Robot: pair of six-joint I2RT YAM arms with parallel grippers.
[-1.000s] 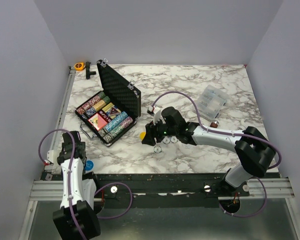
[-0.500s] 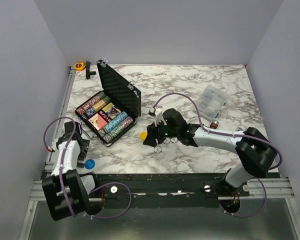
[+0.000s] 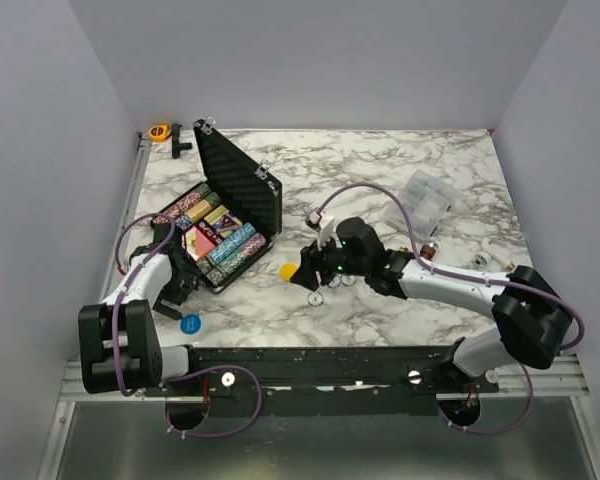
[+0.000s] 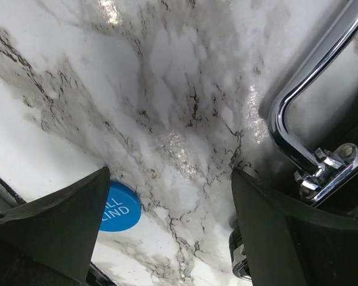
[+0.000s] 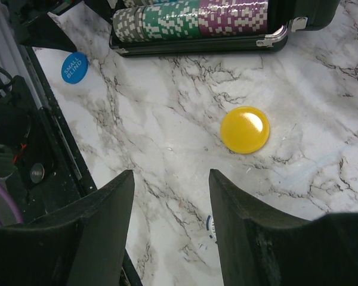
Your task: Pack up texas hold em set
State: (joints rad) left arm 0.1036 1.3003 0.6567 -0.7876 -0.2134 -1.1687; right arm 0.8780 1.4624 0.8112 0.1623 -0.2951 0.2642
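Since the earlier frames the left arm has swung forward from its base to the near left corner of the case, and the right gripper has drawn back slightly, uncovering the yellow disc.

Top view: the black rectangular hinged case (image 3: pixel 242 188) stands open at the left of the white marble-patterned table (image 3: pixel 380 160), its lid raised at the far side. Rows of multicoloured chips (image 3: pixel 232 247) fill the tray. The left gripper (image 3: pixel 176 286) sits just beside the case's near edge. A round blue plastic disc (image 3: pixel 190 323) lies on the table near it, apart from the case. The right gripper (image 3: pixel 308 272) is low over the table, with a round yellow plastic disc (image 3: pixel 289 270) just off its tip and a small pale disc (image 3: pixel 315 297) close by. A clear plastic box lies beside the right arm, and an orange tape roll (image 3: pixel 159 131) lies well apart from both arms.

Left wrist view: the left gripper (image 4: pixel 169 176) is spread wide and holds nothing. The blue disc (image 4: pixel 119 207) shows beside one finger and the case's chrome handle (image 4: pixel 301 110) beside the other.

Right wrist view: the right gripper (image 5: pixel 171 176) is parted and empty. The yellow disc (image 5: pixel 244 129) lies ahead of it, between the fingertips and the chip rows (image 5: pixel 191 21). The blue disc (image 5: pixel 75 67) reads "SMALL BLIND".
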